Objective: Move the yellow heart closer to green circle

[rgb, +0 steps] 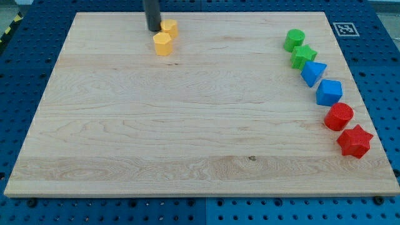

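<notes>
Two yellow blocks sit near the view's top, left of centre. One yellow block (pixel 169 27) lies right beside my tip (pixel 153 29), touching or nearly touching it on the tip's right; its shape looks like a heart, partly hidden. The other yellow block (pixel 162 44) is a hexagon-like piece just below it. The green circle (pixel 294 39) stands far to the view's right near the top. The rod comes down from the view's top edge.
A curved row runs down the view's right side below the green circle: a green star (pixel 303 57), a blue triangle (pixel 312 73), a blue block (pixel 329 92), a red circle (pixel 339 116), a red star (pixel 354 140). The wooden board (pixel 187 137) lies on a blue perforated table.
</notes>
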Action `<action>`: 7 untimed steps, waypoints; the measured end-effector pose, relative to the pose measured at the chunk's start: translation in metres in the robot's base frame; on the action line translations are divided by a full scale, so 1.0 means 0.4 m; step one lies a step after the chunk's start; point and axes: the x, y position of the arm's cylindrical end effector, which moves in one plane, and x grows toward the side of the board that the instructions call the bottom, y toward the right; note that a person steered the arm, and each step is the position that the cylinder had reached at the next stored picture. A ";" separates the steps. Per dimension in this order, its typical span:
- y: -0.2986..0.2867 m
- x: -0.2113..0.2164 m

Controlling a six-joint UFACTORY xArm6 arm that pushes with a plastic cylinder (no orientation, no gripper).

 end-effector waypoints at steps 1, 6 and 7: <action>0.058 0.029; 0.151 0.084; 0.199 0.048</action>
